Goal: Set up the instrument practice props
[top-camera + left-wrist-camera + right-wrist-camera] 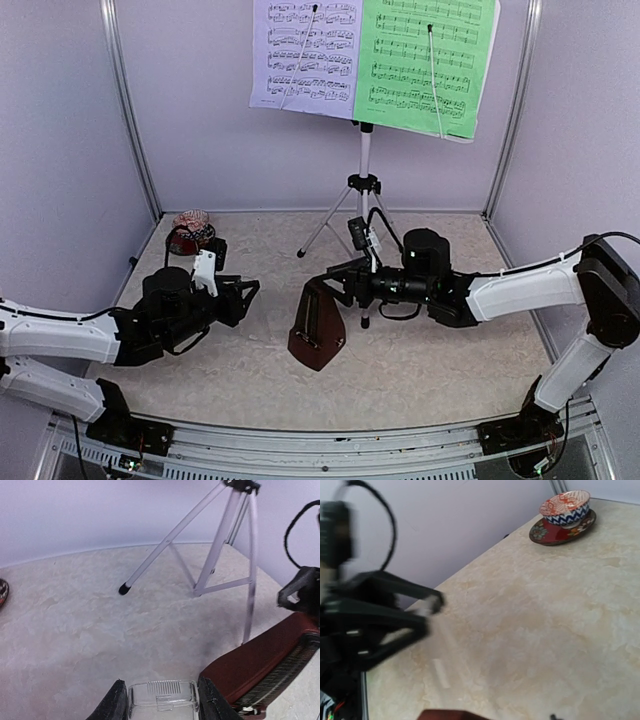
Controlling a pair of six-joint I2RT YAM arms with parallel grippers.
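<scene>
The silver tripod music stand (364,185) stands at the back centre. Its desk is covered by a pale lavender sheet (305,55) on the left and a green sheet (425,65) on the right. The brown pyramid metronome (318,332) stands upright in the middle of the table. My right gripper (327,286) is partly open at its narrow top. In the left wrist view the metronome (260,662) lies at the right and the tripod legs (220,545) stand behind it. My left gripper (247,296) holds a clear plastic thing, a little left of the metronome, and its fingers (114,700) are apart.
A patterned bowl on a red plate (192,231) sits at the back left corner; it also shows in the right wrist view (565,509). White walls with metal posts (130,110) close in the marbled table (450,360) on three sides.
</scene>
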